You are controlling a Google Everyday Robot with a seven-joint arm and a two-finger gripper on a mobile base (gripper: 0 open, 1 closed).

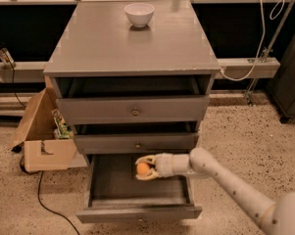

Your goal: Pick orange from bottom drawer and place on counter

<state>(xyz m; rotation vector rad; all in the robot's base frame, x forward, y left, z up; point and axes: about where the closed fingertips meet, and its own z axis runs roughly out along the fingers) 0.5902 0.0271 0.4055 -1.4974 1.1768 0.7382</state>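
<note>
The orange [143, 168] is small and round, held between the fingers of my gripper [145, 168] just above the dark interior of the open bottom drawer [137, 212]. The gripper is shut on the orange, with one finger above it and one below. My pale arm reaches in from the lower right. The grey counter [127, 40] is the cabinet's flat top, far above the gripper.
A white bowl [139, 13] stands at the back of the counter. The two upper drawers [135, 110] with small knobs are pulled partly open above the gripper. An open cardboard box [41, 133] sits on the floor to the left, with a black cable beside it.
</note>
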